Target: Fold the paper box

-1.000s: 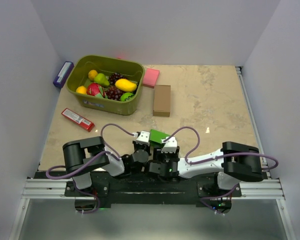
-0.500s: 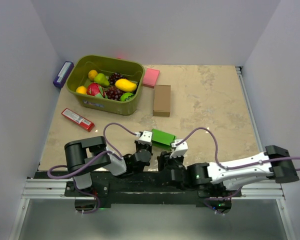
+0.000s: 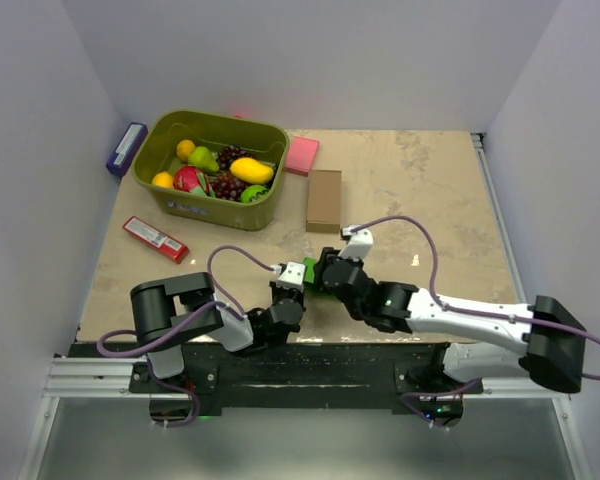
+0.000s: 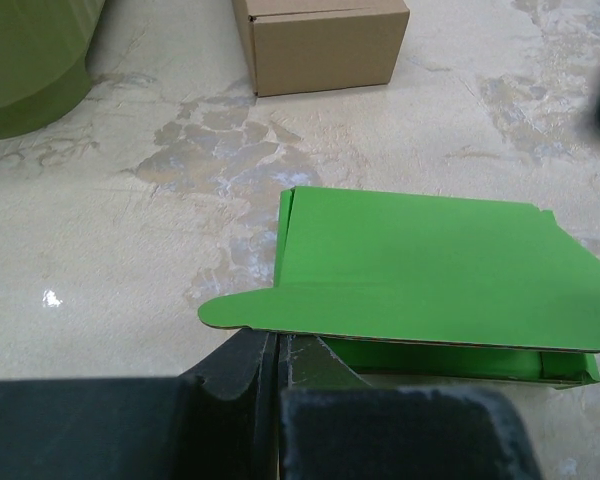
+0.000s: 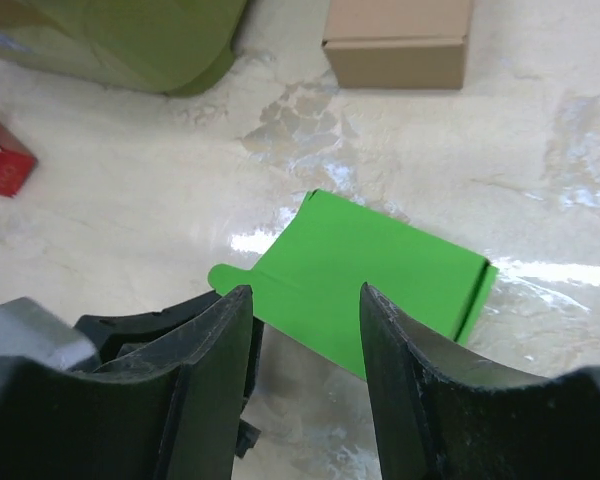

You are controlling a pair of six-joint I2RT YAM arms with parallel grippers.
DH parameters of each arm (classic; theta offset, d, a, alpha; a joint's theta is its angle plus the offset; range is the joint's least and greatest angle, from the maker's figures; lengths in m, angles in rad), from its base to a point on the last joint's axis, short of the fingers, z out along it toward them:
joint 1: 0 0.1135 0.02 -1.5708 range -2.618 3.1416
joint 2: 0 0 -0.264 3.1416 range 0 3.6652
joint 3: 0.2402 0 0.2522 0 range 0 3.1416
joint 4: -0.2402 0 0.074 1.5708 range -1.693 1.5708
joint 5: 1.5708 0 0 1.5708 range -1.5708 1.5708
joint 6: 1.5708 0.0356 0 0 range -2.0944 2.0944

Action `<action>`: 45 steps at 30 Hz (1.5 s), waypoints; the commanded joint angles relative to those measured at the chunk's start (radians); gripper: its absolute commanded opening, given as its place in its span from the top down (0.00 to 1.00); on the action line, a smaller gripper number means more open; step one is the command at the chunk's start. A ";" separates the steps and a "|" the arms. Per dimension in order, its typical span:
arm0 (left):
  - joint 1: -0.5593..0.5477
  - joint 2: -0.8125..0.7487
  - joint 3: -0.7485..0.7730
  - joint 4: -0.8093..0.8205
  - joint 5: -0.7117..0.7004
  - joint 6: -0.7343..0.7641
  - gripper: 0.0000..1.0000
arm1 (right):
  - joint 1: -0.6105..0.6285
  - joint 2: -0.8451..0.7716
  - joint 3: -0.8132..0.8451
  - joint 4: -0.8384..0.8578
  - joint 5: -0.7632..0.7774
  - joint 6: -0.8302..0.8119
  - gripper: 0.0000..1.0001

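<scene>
The paper box is a bright green, partly folded flat block with a rounded tab at its left end. It rests on the table near the front centre. My left gripper sits under that tab end, jaws pressed together on the box's lower edge. Seen from above, the left gripper is at the box's left side. My right gripper hovers over the box with its two fingers apart and nothing between them. From above, the right gripper covers most of the box.
An olive bin of toy fruit stands at the back left. A brown cardboard box and a pink pad lie behind the grippers. A red packet lies left of them, and a purple box rests by the left wall.
The right arm swung out to the right, then reached in over the green box, its jaws narrowing. The left gripper kept hold of the box, barely shifting.
</scene>
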 commanded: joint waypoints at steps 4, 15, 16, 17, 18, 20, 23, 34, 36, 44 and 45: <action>-0.006 0.007 0.028 -0.173 0.051 -0.030 1.00 | -0.022 0.183 -0.015 0.160 -0.149 0.036 0.51; -0.010 -0.085 0.026 -0.322 0.159 -0.073 0.60 | -0.031 0.331 -0.063 0.209 -0.167 0.136 0.50; -0.012 -0.093 0.023 -0.328 0.174 -0.073 0.52 | -0.036 0.336 -0.061 0.208 -0.167 0.136 0.50; -0.012 -0.102 0.016 -0.334 0.182 -0.073 0.49 | -0.039 0.341 -0.061 0.208 -0.167 0.139 0.50; -0.012 -0.122 -0.001 -0.337 0.186 -0.073 0.46 | -0.045 0.342 -0.060 0.209 -0.163 0.139 0.50; -0.012 -0.151 -0.021 -0.340 0.212 -0.072 0.39 | -0.051 0.348 -0.060 0.211 -0.163 0.136 0.50; -0.012 -0.195 -0.050 -0.379 0.264 -0.069 0.32 | -0.068 0.359 -0.054 0.211 -0.166 0.130 0.49; 0.014 -0.520 -0.152 -0.587 0.525 -0.151 0.14 | -0.097 0.391 -0.043 0.217 -0.198 0.098 0.49; 0.066 -0.611 -0.152 -0.661 0.571 -0.168 0.14 | -0.103 0.359 -0.046 0.212 -0.206 0.090 0.48; 0.445 -0.730 -0.031 -0.647 0.873 -0.122 0.10 | -0.128 0.232 -0.058 0.199 -0.229 0.047 0.40; 0.477 -0.699 -0.003 -0.643 0.893 -0.099 0.09 | -0.134 0.215 -0.055 0.177 -0.227 0.044 0.38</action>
